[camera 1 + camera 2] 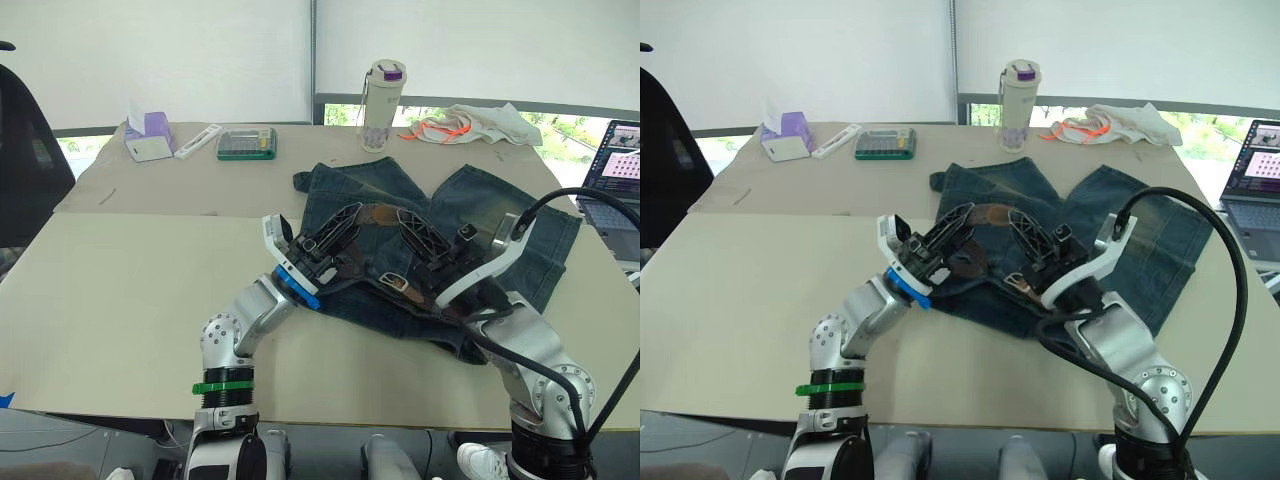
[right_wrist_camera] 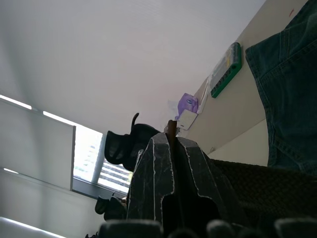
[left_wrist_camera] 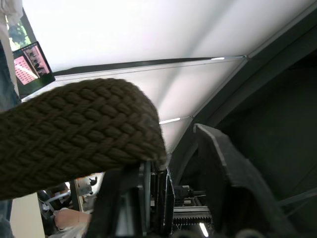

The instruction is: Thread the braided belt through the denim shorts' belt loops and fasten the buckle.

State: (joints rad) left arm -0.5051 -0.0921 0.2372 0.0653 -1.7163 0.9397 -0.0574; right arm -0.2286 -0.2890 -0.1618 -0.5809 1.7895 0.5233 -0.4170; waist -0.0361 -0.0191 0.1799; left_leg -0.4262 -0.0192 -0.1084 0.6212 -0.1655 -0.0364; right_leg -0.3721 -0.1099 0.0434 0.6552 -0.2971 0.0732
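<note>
Dark brown braided woven belt [image 1: 375, 213] lies across the waistband area of the dark blue denim shorts [image 1: 500, 225] with faded yellowish patches, which are spread flat on the beige table [image 1: 130, 290], legs pointing toward the far side. Small silver rectangular metal buckle [image 1: 395, 283] sits on the near part of the shorts, between the two grippers. Individual belt loops too small to make out.

Left gripper [image 1: 335, 232] – black fingers set apart, over the left part of the waistband; the left wrist view shows the braided strap [image 3: 74, 134] draped over one finger with the other finger [image 3: 223, 173] clear of it, so not clamped. Right gripper [image 1: 420, 240] – fingers pressed together, with a thin brown edge of the strap pinched between the fingertips [image 2: 171, 148] in the right wrist view; the braided strap runs off beside the finger there.

Further out on the far table: white bottle with purple lid [image 1: 381, 105] just beyond the shorts, white cloth with orange cord [image 1: 470, 125] to its right, green calculator-like box [image 1: 246, 143], white flat stick-shaped item [image 1: 198, 141], purple and white tissue box [image 1: 148, 137] to the left. Open laptop [image 1: 615, 175] at the right edge, black chair [image 1: 25, 170] at the left edge. Black cable [image 1: 1230, 270] arcs over the right arm.
</note>
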